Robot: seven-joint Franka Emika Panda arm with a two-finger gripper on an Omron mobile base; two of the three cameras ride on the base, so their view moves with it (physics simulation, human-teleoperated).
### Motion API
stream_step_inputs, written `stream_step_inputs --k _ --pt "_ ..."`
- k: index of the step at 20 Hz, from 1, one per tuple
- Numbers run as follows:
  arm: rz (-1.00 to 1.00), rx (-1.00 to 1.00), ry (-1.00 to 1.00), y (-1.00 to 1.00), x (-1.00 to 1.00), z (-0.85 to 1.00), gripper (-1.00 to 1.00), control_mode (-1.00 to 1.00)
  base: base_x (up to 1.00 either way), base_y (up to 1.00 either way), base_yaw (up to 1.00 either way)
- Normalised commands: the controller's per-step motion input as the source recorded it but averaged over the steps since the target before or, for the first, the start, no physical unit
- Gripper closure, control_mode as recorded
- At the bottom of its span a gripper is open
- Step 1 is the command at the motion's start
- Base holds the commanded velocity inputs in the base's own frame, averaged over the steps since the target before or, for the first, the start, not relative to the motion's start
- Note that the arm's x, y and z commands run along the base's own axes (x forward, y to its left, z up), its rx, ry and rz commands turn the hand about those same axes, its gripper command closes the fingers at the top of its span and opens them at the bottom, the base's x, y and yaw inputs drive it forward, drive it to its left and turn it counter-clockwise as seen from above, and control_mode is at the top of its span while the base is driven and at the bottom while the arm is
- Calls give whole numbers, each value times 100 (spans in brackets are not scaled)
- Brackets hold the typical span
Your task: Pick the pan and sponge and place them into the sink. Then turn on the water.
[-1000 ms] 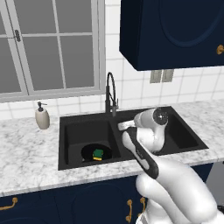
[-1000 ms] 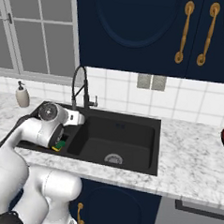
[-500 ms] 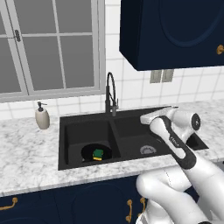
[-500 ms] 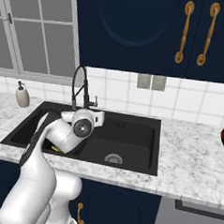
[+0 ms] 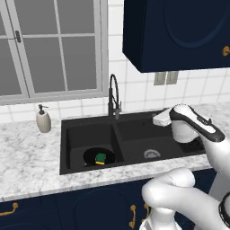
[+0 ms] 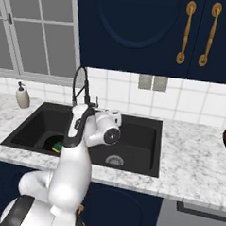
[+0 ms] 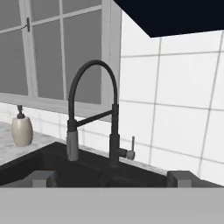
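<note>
no text, label, brand, number or sign can be read anywhere in these views. the soap dispenser [image 5: 43, 120] bears no lettering, the navy cabinet doors [image 6: 139, 31] are plain, and the wall outlet plate [image 6: 152, 82] carries no marking that can be made out.

The pan [image 5: 92, 156] lies half hidden behind the sink [image 5: 65, 148] front wall.
</note>
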Motion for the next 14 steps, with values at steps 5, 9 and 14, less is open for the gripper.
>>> stream_step_inputs --k 5,9,14 --pt "3 1 0 0 59 -3 -100 -100 0 0 0" --pt "2 0 -2 10 49 -26 -100 -100 0 0 0" --pt "0 0 -4 32 56 -35 -100 -100 0 0 0"
